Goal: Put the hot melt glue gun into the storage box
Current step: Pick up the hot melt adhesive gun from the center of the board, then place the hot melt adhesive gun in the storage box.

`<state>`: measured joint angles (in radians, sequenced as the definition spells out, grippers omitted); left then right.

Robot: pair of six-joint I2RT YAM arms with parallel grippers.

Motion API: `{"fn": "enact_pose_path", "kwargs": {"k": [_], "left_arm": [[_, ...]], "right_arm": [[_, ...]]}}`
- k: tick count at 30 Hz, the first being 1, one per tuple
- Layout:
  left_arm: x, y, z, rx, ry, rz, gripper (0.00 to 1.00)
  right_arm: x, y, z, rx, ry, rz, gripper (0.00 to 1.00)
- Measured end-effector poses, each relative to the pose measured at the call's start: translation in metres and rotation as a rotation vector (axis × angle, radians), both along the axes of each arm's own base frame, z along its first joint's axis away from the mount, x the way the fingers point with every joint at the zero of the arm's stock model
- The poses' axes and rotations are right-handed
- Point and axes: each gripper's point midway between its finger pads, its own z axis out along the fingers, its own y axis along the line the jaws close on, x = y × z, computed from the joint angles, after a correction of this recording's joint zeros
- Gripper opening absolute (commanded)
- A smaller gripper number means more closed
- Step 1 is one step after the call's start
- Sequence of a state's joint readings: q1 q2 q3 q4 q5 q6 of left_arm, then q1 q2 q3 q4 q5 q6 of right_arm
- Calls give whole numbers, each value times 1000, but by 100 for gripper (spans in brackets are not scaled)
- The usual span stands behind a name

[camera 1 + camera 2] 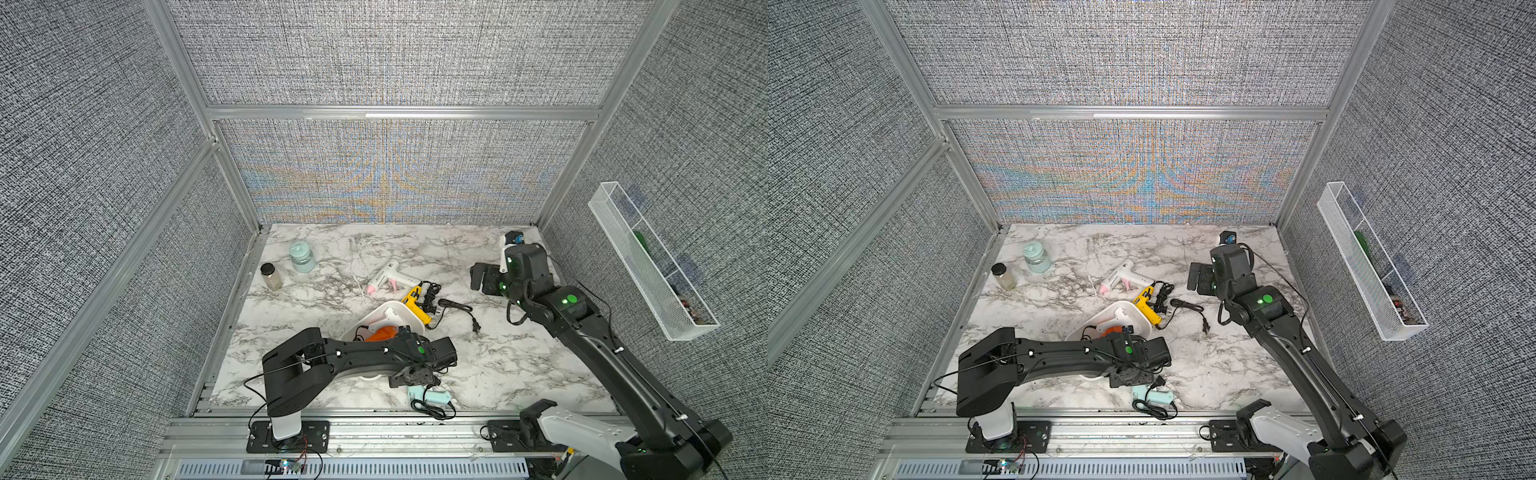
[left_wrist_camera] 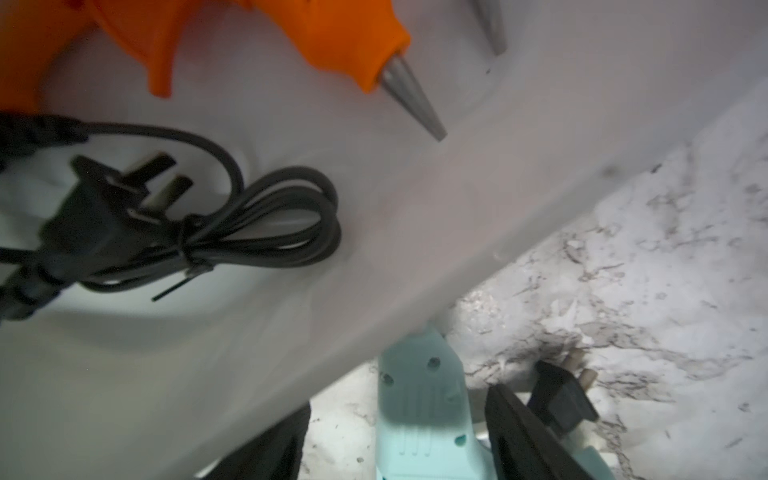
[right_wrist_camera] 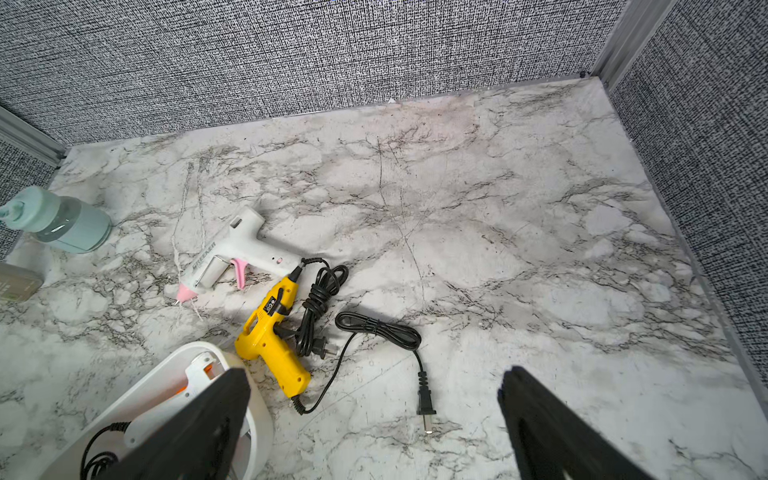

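Straddling the mint glue gun (image 2: 419, 374), just beside the storage box (image 2: 415, 232), with the left gripper (image 2: 395, 424) parted and not clamped; holding the right gripper (image 3: 376, 374) wide open, empty.

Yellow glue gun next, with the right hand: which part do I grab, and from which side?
Probably the barrel of the yellow glue gun, from straight above: it lies flat on its side, so the open right hand can straddle it. The storage box crowds the handle; mind the coiled cord alongside.
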<state>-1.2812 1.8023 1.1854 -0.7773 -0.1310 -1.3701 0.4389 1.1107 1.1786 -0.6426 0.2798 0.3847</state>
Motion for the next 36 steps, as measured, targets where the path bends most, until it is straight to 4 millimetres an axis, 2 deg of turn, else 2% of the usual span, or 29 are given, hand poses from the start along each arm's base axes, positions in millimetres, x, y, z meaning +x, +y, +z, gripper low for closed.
{"fn": "enact_pose_path", "kwargs": {"k": [3, 6, 13, 18, 20, 22, 26, 28, 32, 36], "left_arm": [[-1, -1, -5, -8, 18, 6, 69], [0, -7, -14, -19, 37, 9, 62], [3, -13, -22, -37, 52, 8, 39], [1, -14, -17, -58, 61, 1, 25], [1, -15, -8, -64, 55, -21, 22], [1, -18, 9, -77, 46, -46, 20], [7, -30, 73, -136, -20, -131, 16], [13, -29, 106, -152, -62, -170, 15], [34, -8, 158, -82, -156, -247, 13], [69, 26, 212, 143, -338, -373, 13]], "right_arm": [[1, 0, -2, -4, 4, 0, 99], [1, -1, -6, -4, 15, 0, 99], [1, -5, -7, -4, 15, -12, 99], [2, -8, -7, -4, 15, -18, 99], [2, -8, -7, -2, 15, -16, 99], [2, -8, -7, -2, 15, -16, 99], [2, -8, -5, -3, 8, -12, 99], [2, -8, -3, 0, 2, -12, 99], [3, -8, -1, 10, -11, -9, 99], [1, -8, -2, 11, -10, -7, 99]]}}
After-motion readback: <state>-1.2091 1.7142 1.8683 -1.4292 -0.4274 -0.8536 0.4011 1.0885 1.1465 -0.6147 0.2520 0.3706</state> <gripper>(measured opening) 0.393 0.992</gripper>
